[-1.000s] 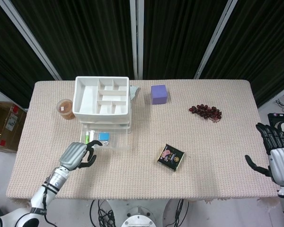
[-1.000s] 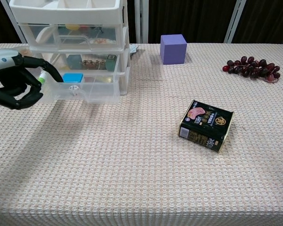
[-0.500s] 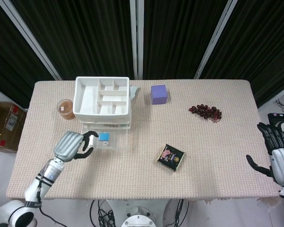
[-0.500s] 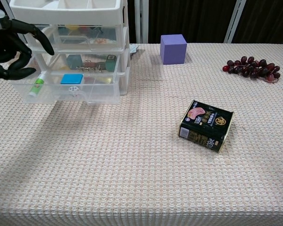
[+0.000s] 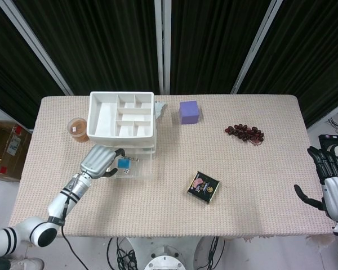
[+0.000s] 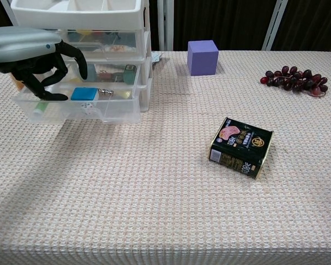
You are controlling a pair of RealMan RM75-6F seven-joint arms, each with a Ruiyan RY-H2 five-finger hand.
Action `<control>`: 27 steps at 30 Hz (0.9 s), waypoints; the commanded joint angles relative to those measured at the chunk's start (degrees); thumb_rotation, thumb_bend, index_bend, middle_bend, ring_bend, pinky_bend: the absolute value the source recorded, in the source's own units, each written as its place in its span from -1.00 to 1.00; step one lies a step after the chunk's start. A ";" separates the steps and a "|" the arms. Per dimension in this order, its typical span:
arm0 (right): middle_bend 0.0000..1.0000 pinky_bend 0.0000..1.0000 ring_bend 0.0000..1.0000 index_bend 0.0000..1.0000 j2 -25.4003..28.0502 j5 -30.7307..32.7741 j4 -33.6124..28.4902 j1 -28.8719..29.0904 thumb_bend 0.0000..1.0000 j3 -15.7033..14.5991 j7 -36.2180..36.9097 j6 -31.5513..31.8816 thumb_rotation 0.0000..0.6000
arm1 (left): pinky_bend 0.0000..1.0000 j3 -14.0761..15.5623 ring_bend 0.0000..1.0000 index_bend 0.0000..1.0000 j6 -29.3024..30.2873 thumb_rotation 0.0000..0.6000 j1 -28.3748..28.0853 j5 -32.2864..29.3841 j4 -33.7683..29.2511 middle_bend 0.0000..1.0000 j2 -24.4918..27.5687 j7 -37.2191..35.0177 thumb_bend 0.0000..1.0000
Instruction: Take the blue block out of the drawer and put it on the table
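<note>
The blue block (image 6: 84, 93) (image 5: 124, 163) lies flat in the pulled-out bottom drawer (image 6: 116, 111) of a clear drawer unit (image 5: 121, 117) at the table's left. My left hand (image 6: 41, 61) (image 5: 101, 161) hovers over the left part of that drawer, fingers curled downward and apart, holding nothing; its fingertips (image 6: 83, 70) sit just left of and above the block. My right hand (image 5: 329, 183) hangs off the table's right edge with its fingers spread, out of the chest view.
A small die (image 6: 86, 104) and a green-capped tube (image 6: 41, 106) share the drawer. A dark tin (image 6: 240, 146) lies mid-table, a purple cube (image 6: 202, 56) behind it, grapes (image 6: 295, 79) at the far right. A brown cup (image 5: 78, 129) stands left of the unit.
My left hand has moved level from in front of the drawer to over the open drawer, close to the blue block. The right hand has stayed put.
</note>
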 commanded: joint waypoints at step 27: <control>-0.87 -1.00 -1.00 -1.00 -0.58 1.19 1.59 0.22 -0.55 0.29 1.46 -1.03 1.00 | 1.00 0.68 0.85 -0.12 -4.67 1.00 -5.87 -7.98 3.01 0.63 -2.64 2.44 -0.56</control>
